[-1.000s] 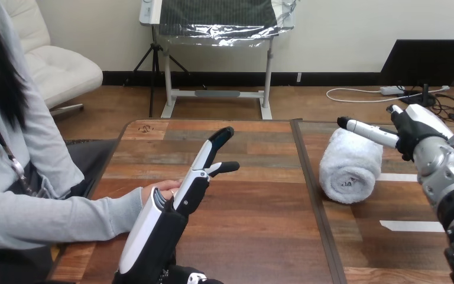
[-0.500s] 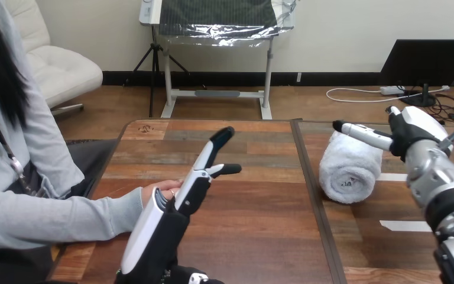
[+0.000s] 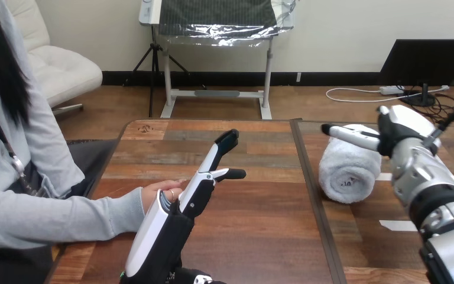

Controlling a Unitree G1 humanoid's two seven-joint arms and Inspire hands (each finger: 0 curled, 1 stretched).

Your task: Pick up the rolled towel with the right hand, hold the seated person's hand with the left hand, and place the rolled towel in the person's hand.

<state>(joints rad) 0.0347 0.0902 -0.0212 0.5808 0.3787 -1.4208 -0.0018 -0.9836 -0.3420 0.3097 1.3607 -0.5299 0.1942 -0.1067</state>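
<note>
Presently, right hand (image 3: 401, 128) hangs over rolled towel (image 3: 347, 170); left hand (image 3: 196, 190) beside person's hand (image 3: 157, 194).

Wooden table (image 3: 254, 231) w/ 2 white tape strips (image 3: 403, 225) nr right edge.

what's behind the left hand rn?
The person's hand, lying on the table beside the open left hand. The robot hand covers the person's fingertips, so contact between them cannot be told.

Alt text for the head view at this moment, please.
The robot's right hand extends, fingers straight, over a white rolled towel lying on the table. Its left hand, open, stands beside the person's hand, which rests on the table at the left.
</note>
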